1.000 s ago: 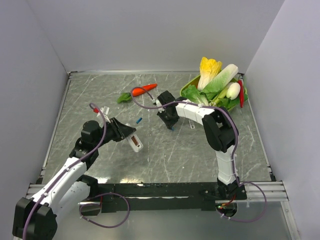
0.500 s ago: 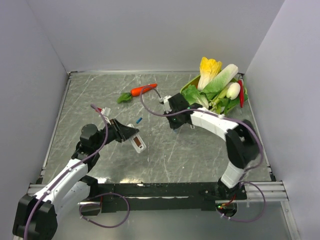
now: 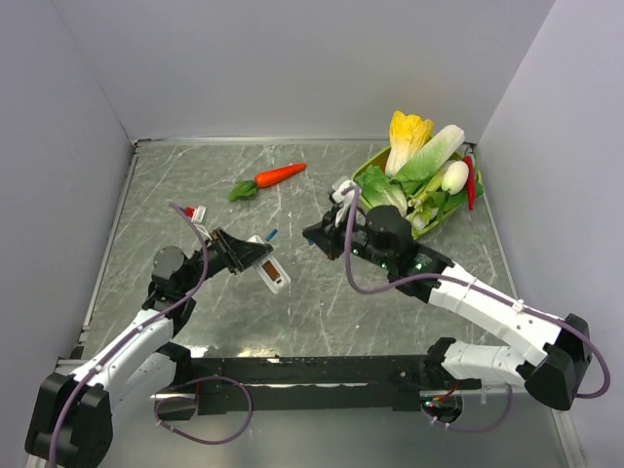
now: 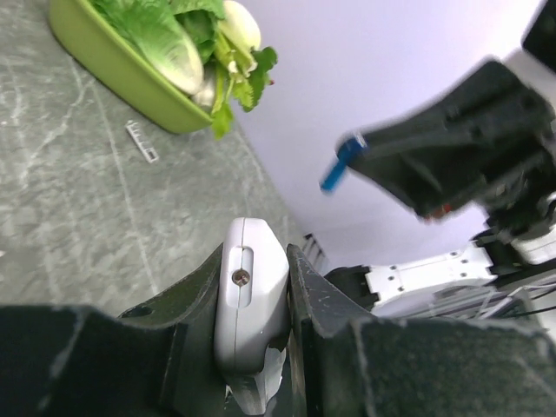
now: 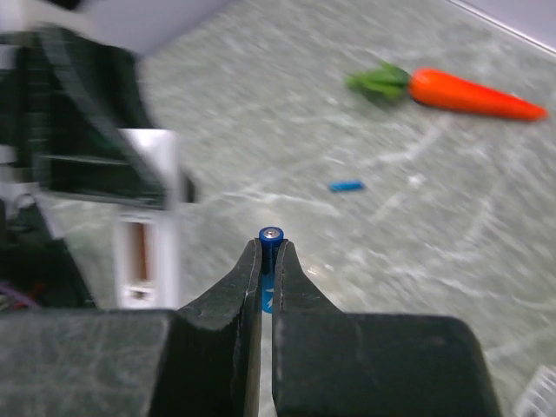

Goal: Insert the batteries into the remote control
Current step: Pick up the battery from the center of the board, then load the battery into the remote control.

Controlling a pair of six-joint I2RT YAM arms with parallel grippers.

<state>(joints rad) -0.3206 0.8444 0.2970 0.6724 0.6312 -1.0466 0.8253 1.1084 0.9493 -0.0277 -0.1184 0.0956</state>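
Table (image 3: 322,307), grey marbled, carries a green tray (image 4: 122,78) of leafy vegetables at the far right and a carrot (image 3: 278,175) at far centre, both well apart from the work. The left gripper (image 4: 254,257) is clamped narrow across the remote control (image 4: 252,304). It holds one end only, and the remote appears to be clear of the table at left-centre, with its open battery bay (image 5: 139,252) showing as a brownish slot. The right gripper (image 5: 270,252) is pinched tight on one blue battery (image 5: 270,236), whose capped end stands just proud of the fingertips.

Risks, as judged. The battery is a small round stick in a thin pinch, so contact with the bay rim could pivot it or squirt it out. The remote is gripped at one end, so a push into the bay could lever it in the left jaws. The battery lies across the fingers, and whether that matches the bay's long axis cannot be told. Polarity cannot be told either. The right wrist view is blurred, so alignment is uncertain.

Position: the held battery is near the remote on its right side and apart from it, not yet over the bay. In the left wrist view it hangs beyond the remote's end. The second battery (image 3: 270,234) lies loose on the table just beyond the remote, between the grippers and the carrot. A sweeping arm could send it rolling.
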